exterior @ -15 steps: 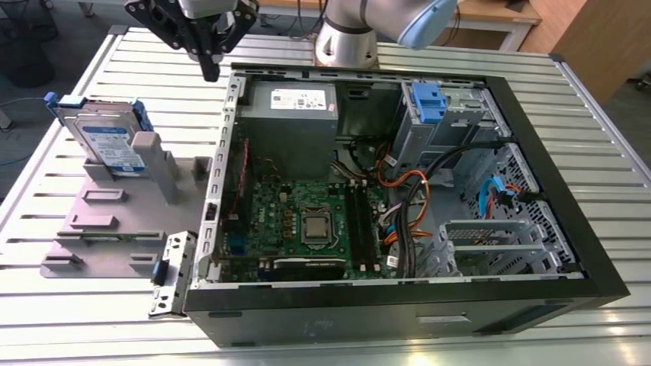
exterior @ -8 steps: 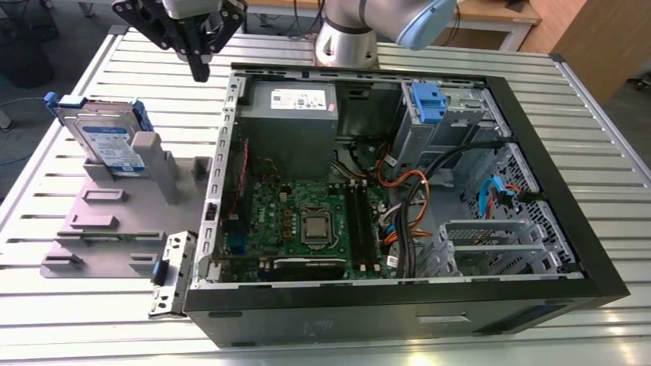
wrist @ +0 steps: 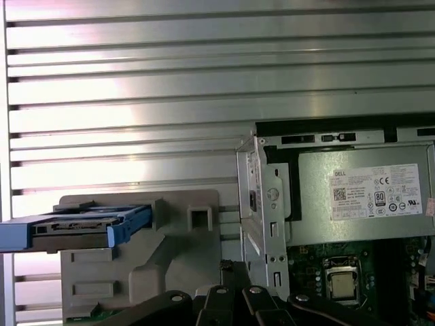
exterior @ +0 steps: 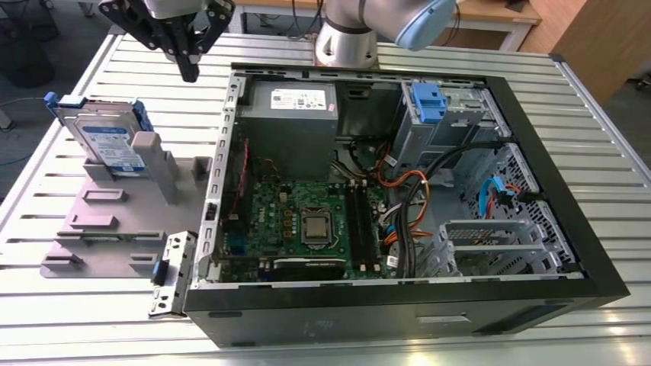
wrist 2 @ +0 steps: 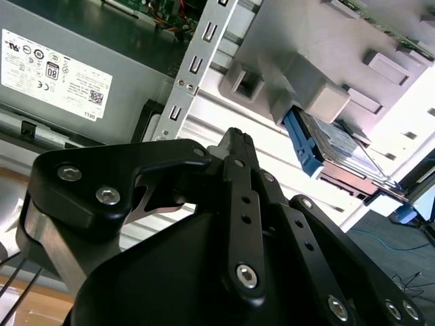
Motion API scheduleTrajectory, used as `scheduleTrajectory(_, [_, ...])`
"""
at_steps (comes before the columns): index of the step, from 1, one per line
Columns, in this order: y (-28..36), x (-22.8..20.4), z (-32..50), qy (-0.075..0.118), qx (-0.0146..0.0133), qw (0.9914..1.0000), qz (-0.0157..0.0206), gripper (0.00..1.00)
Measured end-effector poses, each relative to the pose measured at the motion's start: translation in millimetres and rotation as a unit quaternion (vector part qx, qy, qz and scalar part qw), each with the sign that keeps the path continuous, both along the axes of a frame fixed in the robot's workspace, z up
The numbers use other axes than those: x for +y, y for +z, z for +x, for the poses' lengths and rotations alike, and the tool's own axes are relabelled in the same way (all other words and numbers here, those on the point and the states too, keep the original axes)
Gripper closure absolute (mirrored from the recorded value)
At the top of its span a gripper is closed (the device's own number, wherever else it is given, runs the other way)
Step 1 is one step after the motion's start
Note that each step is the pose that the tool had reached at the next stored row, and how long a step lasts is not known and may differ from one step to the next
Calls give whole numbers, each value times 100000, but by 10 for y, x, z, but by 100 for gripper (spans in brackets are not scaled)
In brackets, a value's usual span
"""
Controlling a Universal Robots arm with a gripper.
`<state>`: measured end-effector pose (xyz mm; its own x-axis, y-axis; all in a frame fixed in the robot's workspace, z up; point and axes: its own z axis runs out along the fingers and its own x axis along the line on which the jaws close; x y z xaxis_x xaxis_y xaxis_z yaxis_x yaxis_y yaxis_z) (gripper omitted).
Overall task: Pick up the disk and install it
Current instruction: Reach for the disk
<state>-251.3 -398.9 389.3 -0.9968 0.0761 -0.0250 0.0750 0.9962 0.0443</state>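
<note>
- The gripper (exterior: 189,72) hangs above the slatted table (exterior: 569,114) at the far side of the scene. It sits between the disk (exterior: 107,141) and the far corner of the computer case (exterior: 356,313), touching neither.
- Finger state: in the exterior view and in both wrist views the 2 fingers are pressed together into 1 narrow tip. Nothing is held between them.
- Disk position: the disk stands on edge in a grey holder (exterior: 102,221) at the exterior view's left, just beside the case. Its blue bracket wraps its edges and its label faces the near side.
- Case: it lies open on its side at the exterior view's right of the holder. The power supply (exterior: 290,130) sits in its far corner nearest the gripper. The blue-latched drive cage (exterior: 447,126) stands further to the exterior view's right.
- Progress, as judged: the disk is not yet lifted, so the task is at its start.
- Risk 1: with the fingers closed, a descent onto the disk is likely to strike its upper edge rather than straddle it.
- Risk 2: a grip taken on the plastic bracket or off centre is likely to let the disk tilt or slip, since only the holder's posts steady it.
- Risk 3: loose cables (exterior: 407,206) lie near the cage and could snag a carried disk.
- Risk 4: the case wall is close to the gripper, so a sideways move at this height could clip it.
</note>
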Motion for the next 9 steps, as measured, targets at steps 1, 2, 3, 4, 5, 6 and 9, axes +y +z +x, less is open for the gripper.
scheduleTrajectory(1, [-1,0,-15,3,-1,100000,-2,89])
scheduleTrajectory(2, [-2,0,-30,5,-3,100000,1,89])
scheduleTrajectory(3, [-3,0,-44,6,-4,100000,2,89])
scheduleTrajectory(4, [-3,0,-59,8,0,100000,-3,89])
scheduleTrajectory(5, [-4,0,-74,4,-3,100000,1,89])
scheduleTrajectory(6, [-5,0,-88,5,-4,100000,1,89])
scheduleTrajectory(9, [-7,0,-121,3,-2,100000,0,89])
